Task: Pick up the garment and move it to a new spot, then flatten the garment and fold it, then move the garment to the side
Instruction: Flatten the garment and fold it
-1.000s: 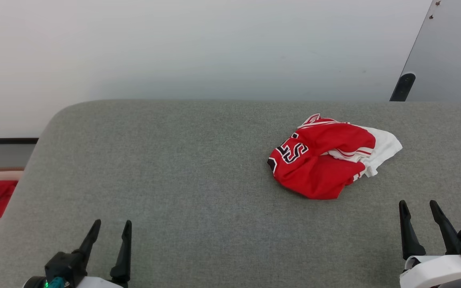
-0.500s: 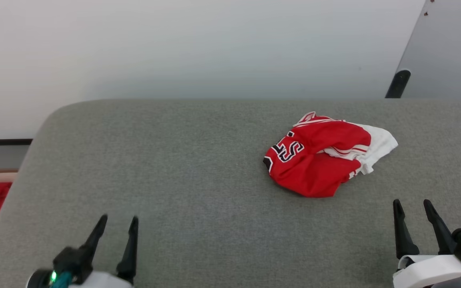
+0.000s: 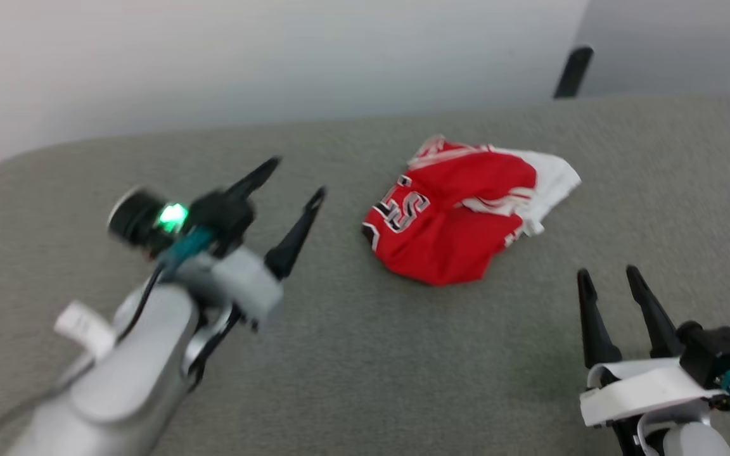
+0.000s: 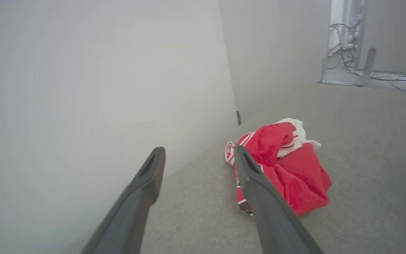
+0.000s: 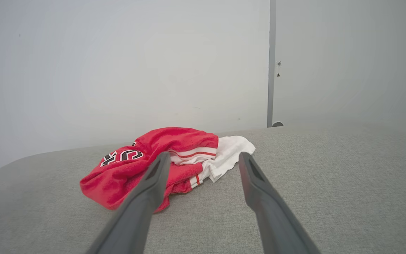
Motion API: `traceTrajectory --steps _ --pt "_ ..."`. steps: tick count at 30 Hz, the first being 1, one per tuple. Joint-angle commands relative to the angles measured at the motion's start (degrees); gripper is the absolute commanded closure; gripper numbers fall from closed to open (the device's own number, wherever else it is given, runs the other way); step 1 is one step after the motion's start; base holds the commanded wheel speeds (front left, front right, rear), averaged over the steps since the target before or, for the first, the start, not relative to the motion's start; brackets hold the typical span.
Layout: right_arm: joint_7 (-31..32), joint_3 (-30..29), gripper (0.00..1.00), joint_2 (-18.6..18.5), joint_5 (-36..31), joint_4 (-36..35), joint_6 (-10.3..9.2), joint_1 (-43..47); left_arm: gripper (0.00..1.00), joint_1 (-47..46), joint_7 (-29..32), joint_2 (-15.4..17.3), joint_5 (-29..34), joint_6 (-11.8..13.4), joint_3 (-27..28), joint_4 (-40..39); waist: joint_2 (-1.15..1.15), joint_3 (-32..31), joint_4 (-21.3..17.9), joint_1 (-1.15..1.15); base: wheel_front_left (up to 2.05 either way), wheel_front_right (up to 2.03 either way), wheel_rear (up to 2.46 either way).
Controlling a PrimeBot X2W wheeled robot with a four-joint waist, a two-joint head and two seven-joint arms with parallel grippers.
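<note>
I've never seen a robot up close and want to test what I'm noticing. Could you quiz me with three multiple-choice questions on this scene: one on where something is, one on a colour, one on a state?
1. Where does the jersey lie?
A. Draped over a chair
B. Crumpled on the grey surface
C. On the floor

2. What colour is its lettering?
A. Black, outlined in white
B. Yellow
C. Blue

3. How do the left gripper and right gripper stand?
A. Both shut on the jersey
B. Left shut, right open
C. Both open, holding nothing

Answers:
1 B: the heap rests on the grey cloth in every view.
2 A: the head view shows black letters with white edges.
3 C: each gripper's jaws stand apart, clear of the jersey.
</note>
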Motion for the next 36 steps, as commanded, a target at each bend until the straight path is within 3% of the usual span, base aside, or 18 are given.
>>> traceTrajectory --steps 1,9,13,18,25,36 --pt "-0.3 0.5 0.00 0.2 0.7 -0.5 -0.08 -1.2 0.00 -4.9 1.7 1.2 -3.3 -0.1 -4.5 0.9 0.00 7.1 -6.8 0.00 0.00 0.00 0.00" --pt "-0.3 2.7 0.00 0.3 4.9 -2.8 -0.08 -3.9 0.00 -27.6 12.4 5.4 -19.4 0.0 -30.6 8.4 0.00 13.4 -13.8 0.00 0.00 0.00 0.00" --pt "-0.3 3.6 0.00 0.3 6.5 -3.1 -0.08 -4.6 0.00 -35.3 16.2 5.1 -26.4 0.0 -39.3 11.4 0.00 14.7 -16.0 0.00 0.00 0.00 0.00" --pt "-0.3 4.7 0.00 0.3 7.7 -3.3 -0.08 -5.5 0.00 -39.1 20.7 4.2 -29.7 0.0 -41.5 13.0 0.00 15.8 -17.8 0.00 0.00 0.00 0.00" --pt "-0.3 6.3 0.00 0.3 9.3 -3.6 -0.08 -6.3 0.00 -40.7 33.3 4.2 -29.2 0.0 -41.5 11.9 0.00 17.0 -19.9 0.00 0.00 0.00 0.00" --pt "-0.3 7.4 0.00 0.3 9.9 -3.6 -0.08 -6.5 0.00 -40.6 34.6 4.5 -23.6 0.0 -41.6 14.3 0.00 17.4 -20.7 0.00 0.00 0.00 0.00"
